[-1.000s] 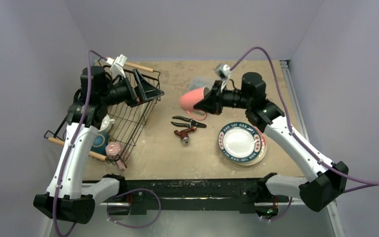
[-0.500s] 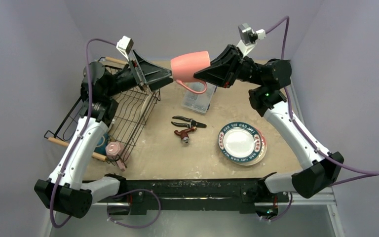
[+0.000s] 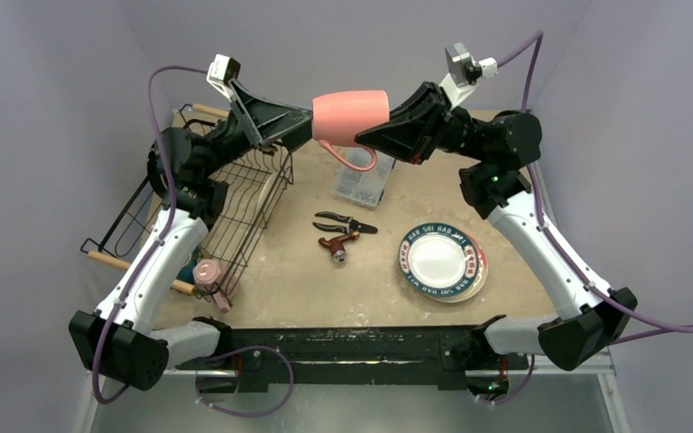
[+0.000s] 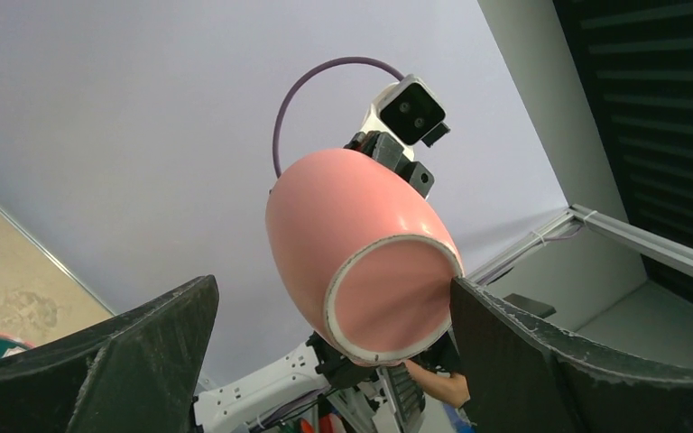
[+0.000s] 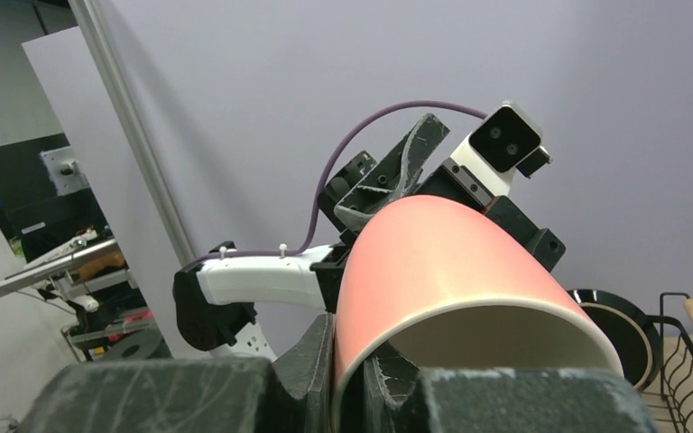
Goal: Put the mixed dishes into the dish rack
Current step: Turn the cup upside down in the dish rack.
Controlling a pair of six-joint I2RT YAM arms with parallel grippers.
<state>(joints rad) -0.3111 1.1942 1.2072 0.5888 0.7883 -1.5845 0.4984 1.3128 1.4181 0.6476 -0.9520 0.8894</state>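
**benchbot_fan:** So the pink ceramic mug [image 3: 350,110] is hanging on its side, high over the sandy brown counter [image 3: 298,280]. It's between the two arms and not over the black wire dish rack [image 3: 251,216] on the left. The right pincer [image 5: 347,379] has it nipped by just the rim wall, one finger inside and one outside. What's the worst case?

**wirehead77:** I'd say a drop. A rim pinch on glazed ceramic is a thin hold, and the mug's whole weight sticks out sideways from it. The left pincer [image 4: 332,289] is spread wide around the base end and not gripping anything. If the right one lets go before the left closes, the mug falls onto the counter, maybe onto the black-handled pliers [image 3: 345,222] below. If the left closes off-centre, it could lever the mug out of the rim grip instead.

**benchbot_fan:** Anything you can't read?

**wirehead77:** Plenty. From the left wrist view I can't tell if one finger already touches the mug's side or only sits just beside it. How deep the rim bite goes is cut off at the bottom of the right wrist view. And the left arm covers much of the rack, so I can't make out which slots are free.
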